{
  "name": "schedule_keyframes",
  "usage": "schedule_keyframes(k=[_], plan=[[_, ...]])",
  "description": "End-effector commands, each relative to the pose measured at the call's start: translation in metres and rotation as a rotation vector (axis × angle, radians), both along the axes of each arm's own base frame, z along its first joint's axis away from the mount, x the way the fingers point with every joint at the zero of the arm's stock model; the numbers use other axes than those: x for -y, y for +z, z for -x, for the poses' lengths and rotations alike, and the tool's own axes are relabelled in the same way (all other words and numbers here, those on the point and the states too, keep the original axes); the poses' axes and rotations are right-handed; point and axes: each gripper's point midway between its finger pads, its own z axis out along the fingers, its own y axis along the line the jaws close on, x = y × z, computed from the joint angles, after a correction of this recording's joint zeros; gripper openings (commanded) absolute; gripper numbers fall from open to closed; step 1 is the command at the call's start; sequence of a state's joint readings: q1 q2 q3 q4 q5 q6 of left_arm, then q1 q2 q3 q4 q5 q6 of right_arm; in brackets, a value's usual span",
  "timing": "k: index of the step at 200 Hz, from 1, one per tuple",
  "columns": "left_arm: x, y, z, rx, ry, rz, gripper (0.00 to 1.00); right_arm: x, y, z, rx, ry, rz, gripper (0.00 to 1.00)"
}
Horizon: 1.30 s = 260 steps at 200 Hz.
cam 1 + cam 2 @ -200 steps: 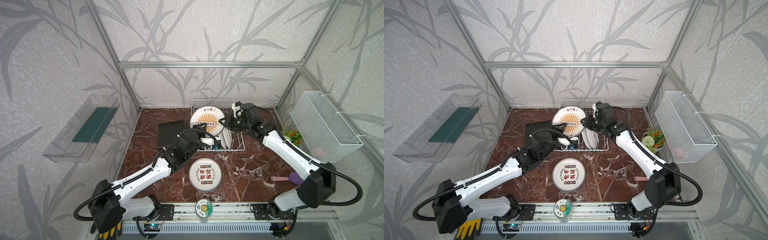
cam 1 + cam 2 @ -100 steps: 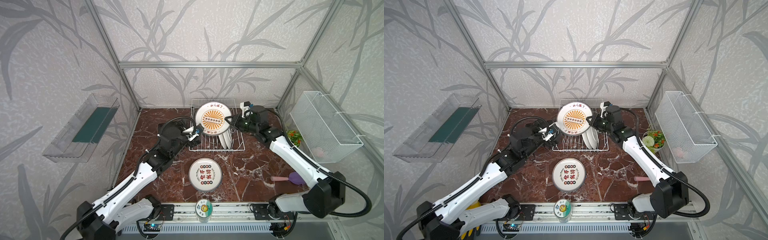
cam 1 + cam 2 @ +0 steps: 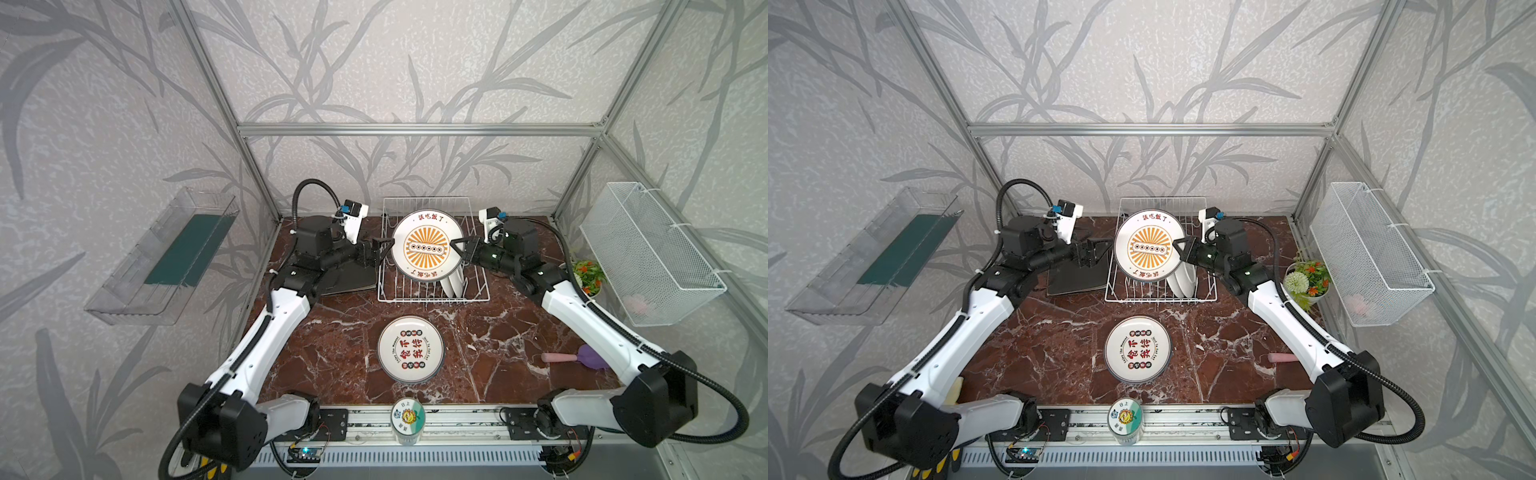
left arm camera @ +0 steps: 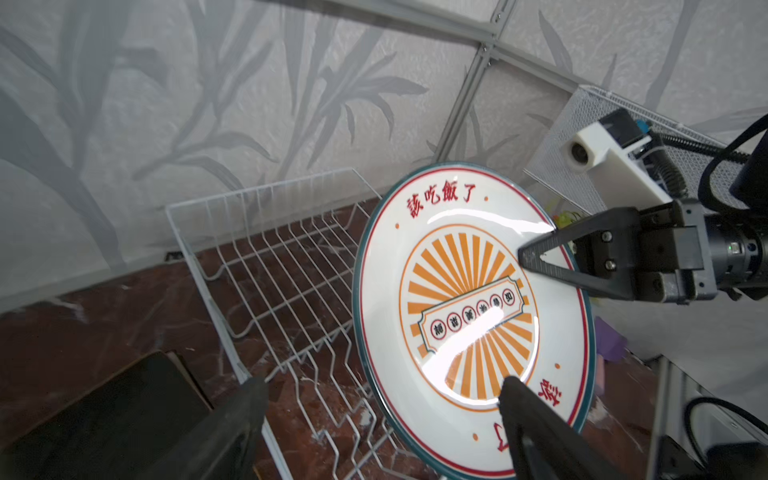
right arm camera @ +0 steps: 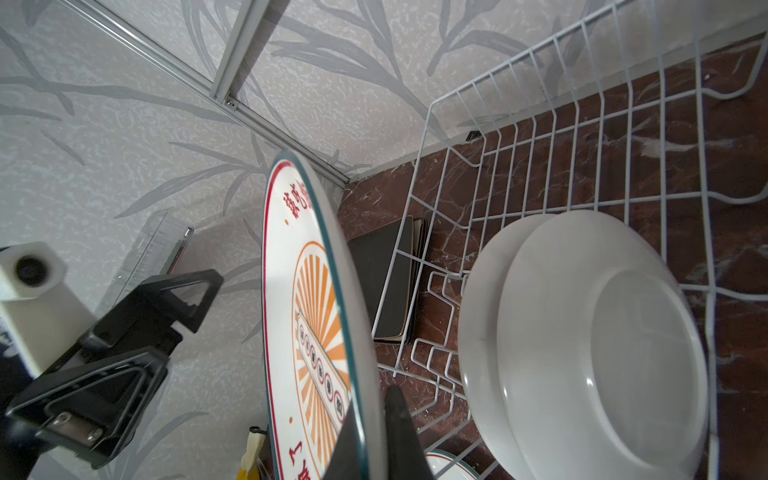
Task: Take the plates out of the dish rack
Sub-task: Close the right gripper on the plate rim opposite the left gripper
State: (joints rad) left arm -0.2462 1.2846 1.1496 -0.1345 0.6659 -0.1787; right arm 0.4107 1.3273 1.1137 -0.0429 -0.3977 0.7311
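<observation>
The sunburst plate (image 3: 427, 245) is up out of its slot now: a second ago it was already above the dish rack (image 3: 415, 300), and now the right hand (image 3: 455, 245), pinching its right rim, holds it upright above the wires, face to the front. The left arm has swung up too, from low by the rack's front to the plate's left side. There the left hand (image 3: 385, 251) stands spread, the rim seeming to lie between its fingers (image 4: 536, 424) in the left wrist view, though I can't tell that they touch it. It looks to me like a handover about to start, so this plate is nearly out but not yet set down. Two white plates (image 3: 454, 282) still lean at the rack's right end. A characters plate (image 3: 410, 349) lies flat on the bench (image 3: 332, 340) in front, and a black book lies just left of the rack, so roughly half the job remains
</observation>
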Motion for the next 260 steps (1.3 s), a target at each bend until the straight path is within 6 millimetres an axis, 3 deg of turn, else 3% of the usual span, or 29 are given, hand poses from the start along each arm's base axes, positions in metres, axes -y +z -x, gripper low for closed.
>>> schedule_keyframes(k=[1, 39, 82, 162, 183, 216, 237, 260], plan=[[0.027, 0.011, 0.016, -0.185, -0.187, 0.161, 0.84, -0.004, 0.042, 0.008, 0.175, 0.057, -0.039, 0.00], [0.044, 0.006, 0.008, -0.269, -0.286, 0.248, 0.80, -0.010, 0.036, 0.009, 0.167, 0.091, -0.061, 0.00], [0.047, 0.002, 0.012, -0.308, -0.325, 0.264, 0.58, -0.012, 0.031, 0.010, 0.162, 0.104, -0.060, 0.00], [0.047, -0.004, 0.023, -0.363, -0.340, 0.257, 0.28, -0.020, 0.024, 0.015, 0.162, 0.158, -0.044, 0.00], [0.046, -0.004, 0.023, -0.369, -0.332, 0.256, 0.22, -0.019, 0.018, 0.017, 0.145, 0.160, -0.044, 0.04], [0.047, -0.001, 0.023, -0.371, -0.338, 0.270, 0.00, -0.021, 0.015, 0.021, 0.137, 0.181, -0.034, 0.08], [0.047, 0.001, 0.023, -0.374, -0.337, 0.288, 0.00, -0.020, 0.015, 0.021, 0.132, 0.179, -0.031, 0.12], [0.047, 0.000, 0.025, -0.423, -0.322, 0.317, 0.00, -0.020, 0.015, 0.023, 0.118, 0.189, -0.009, 0.24]])
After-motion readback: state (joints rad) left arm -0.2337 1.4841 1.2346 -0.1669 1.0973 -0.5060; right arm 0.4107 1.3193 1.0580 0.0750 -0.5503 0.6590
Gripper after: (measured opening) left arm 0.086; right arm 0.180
